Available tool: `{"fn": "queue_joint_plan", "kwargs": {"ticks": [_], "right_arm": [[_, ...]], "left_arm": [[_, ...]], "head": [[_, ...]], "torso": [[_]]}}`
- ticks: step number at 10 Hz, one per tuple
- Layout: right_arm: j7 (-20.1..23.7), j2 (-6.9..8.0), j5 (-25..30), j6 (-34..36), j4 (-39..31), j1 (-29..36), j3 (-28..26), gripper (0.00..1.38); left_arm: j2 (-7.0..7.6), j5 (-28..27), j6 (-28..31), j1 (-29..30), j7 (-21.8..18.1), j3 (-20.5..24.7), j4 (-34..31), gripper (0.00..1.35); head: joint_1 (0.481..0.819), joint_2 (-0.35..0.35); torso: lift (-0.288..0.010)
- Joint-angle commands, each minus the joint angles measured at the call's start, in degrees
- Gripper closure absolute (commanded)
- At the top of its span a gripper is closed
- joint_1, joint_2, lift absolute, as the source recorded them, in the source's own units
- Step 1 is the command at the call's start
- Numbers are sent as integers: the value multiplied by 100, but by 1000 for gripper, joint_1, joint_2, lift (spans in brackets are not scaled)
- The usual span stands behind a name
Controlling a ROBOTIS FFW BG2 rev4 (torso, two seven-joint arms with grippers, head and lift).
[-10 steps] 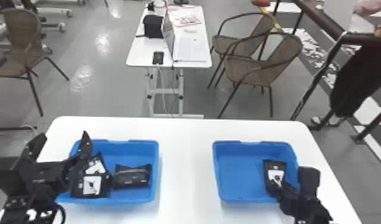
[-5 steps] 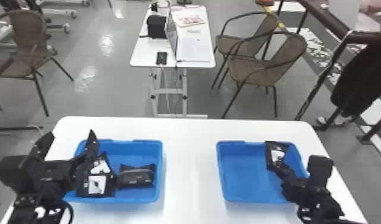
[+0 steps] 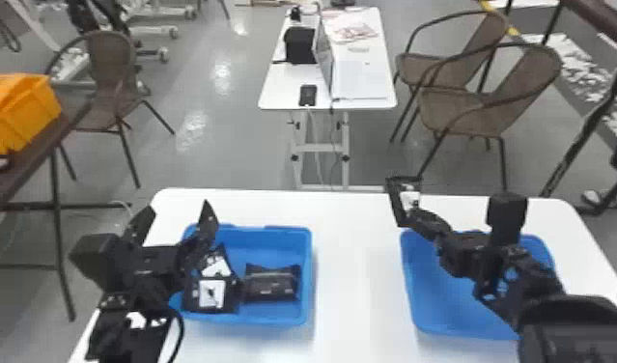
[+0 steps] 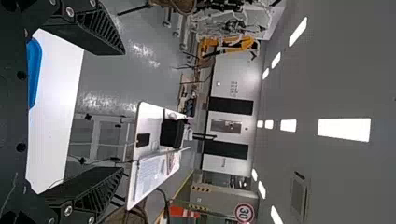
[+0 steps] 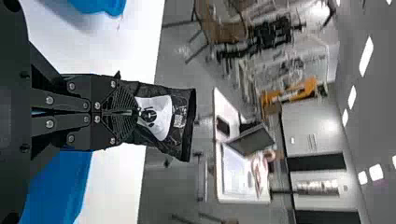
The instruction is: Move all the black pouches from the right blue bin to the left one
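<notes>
Mid-transfer, apparently: the right gripper (image 5: 133, 112) is pinching 1 black pouch (image 5: 159, 116) between closed fingers by the right bin's (image 3: 418, 294) far left corner. The next move is calling for a leftward carry, then release into the left bin (image 3: 254, 319), where pouches (image 3: 271, 285) are lying. The left gripper (image 4: 123, 111), wide open and empty, is possibly obstructing the left side.

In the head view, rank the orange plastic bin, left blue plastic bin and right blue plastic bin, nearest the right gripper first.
1. Right blue bin, robot's right, close by.
2. Left blue bin, robot's left.
3. Orange bin, farther out left.
</notes>
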Motion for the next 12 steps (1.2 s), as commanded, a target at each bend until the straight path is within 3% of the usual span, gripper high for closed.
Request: {"fn": "queue_joint_plan", "kwargs": {"ticks": [1,3,5,7,8,12], "right_arm": [[190,-38,-21,-12,325,-505,625,1288],[576,41,-56,-30,615,-953,1065,1288],[699,85,-179,-56,650,-1226,1574,1288],[866,85,-425,-82,756,-1568,2137,1288],[972,85,-478,-91,861,-1788,2462,1288],[1086,23,-838,-197,1055,-2236,3297,1288]], "left_arm": [[-15,56,101,-52,2,-81,-44,145],[-15,214,453,-105,28,-134,-220,145],[-15,574,1024,-254,28,-230,-422,145],[334,900,1517,-474,19,-468,-519,145],[404,1216,1868,-570,-34,-511,-519,145],[290,1568,2176,-685,-201,-406,-510,145]], "head": [[695,121],[695,198],[695,241],[695,262],[695,276],[695,320]], "torso": [[10],[10],[10],[10],[10],[10]]}}
